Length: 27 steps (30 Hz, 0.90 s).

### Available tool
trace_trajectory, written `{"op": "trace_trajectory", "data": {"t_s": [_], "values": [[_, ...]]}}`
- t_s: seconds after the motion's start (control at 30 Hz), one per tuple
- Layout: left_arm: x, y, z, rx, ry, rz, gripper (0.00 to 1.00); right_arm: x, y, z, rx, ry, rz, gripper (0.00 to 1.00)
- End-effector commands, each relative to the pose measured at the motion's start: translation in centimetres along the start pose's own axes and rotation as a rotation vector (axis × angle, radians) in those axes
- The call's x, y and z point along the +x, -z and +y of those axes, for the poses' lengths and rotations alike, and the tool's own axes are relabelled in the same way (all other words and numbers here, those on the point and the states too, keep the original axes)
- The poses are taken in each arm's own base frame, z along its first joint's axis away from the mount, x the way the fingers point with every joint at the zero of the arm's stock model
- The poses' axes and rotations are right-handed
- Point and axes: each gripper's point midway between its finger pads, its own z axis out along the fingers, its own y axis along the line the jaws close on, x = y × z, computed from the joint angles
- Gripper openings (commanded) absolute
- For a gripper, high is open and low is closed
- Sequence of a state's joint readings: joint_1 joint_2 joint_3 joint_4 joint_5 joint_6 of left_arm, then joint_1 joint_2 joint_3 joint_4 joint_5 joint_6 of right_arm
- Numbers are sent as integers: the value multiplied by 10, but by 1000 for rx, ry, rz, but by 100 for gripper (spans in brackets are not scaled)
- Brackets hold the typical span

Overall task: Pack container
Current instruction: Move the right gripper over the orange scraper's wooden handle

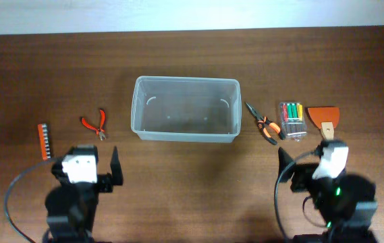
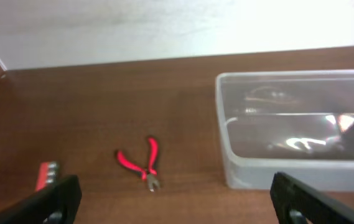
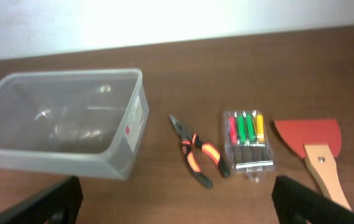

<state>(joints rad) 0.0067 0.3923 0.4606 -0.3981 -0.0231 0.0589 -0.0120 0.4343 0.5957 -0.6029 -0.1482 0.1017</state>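
Left gripper (image 2: 177, 204) sits at the near edge of the table (image 1: 178, 192), fingers spread wide, holding nothing. Right gripper (image 3: 180, 205) is also at the near edge on the opposite side, fingers wide, holding nothing. Neither touches any object.

Container (image 1: 185, 136) stands upright in the middle of the table, long side facing the arms, well apart from both grippers. A white label with a red mark shows on its right end wall in the right wrist view.

Left of the container: red pliers (image 1: 95, 125) lie flat, handles splayed and nose pointing toward the arms, near but not touching the container. Farther left lies the bit strip (image 1: 42, 140), orange with grey tips, lengthwise front to back, apart from the red pliers.

Right of the container: orange pliers (image 1: 264, 127) lie flat at an angle, nose toward the container, handles toward the screwdriver case (image 1: 291, 120). Handles lie just beside the case; contact is unclear. The case holds red, green and yellow drivers side by side. Scraper (image 1: 324, 119) lies just right of the case, red blade away from the arms, wooden handle toward the right arm.
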Motion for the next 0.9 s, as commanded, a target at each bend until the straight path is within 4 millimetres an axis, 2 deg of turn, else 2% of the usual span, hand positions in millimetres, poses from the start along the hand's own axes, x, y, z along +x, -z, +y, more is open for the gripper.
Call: {"op": "trace_trajectory", "data": {"t_s": [0.0, 0.23, 0.3, 0.43, 0.53, 0.6, 0.7, 0.87], "values": [[-23, -7, 14, -72, 3, 54, 99, -34, -5, 5, -4, -1, 66, 98], [-76, -34, 21, -79, -97, 128, 99, -88, -32, 5, -4, 201, 288, 98], [-88, -44, 26, -88, -96, 159, 99, -99, -40, 5, -8, 202, 360, 98], [-90, -59, 33, -97, -89, 226, 99, -90, -46, 3, -11, 166, 508, 98], [-82, -68, 35, -99, -88, 273, 99, -86, -59, -4, 6, 128, 544, 98], [-74, -72, 36, -103, -90, 304, 99, -81, -67, -22, 63, 107, 574, 98], [-66, -75, 36, -101, -92, 337, 99, -70, -74, -66, 227, 32, 629, 98], [-58, -79, 35, -97, -93, 368, 99, -49, -83, -118, 331, -64, 712, 98]]}}
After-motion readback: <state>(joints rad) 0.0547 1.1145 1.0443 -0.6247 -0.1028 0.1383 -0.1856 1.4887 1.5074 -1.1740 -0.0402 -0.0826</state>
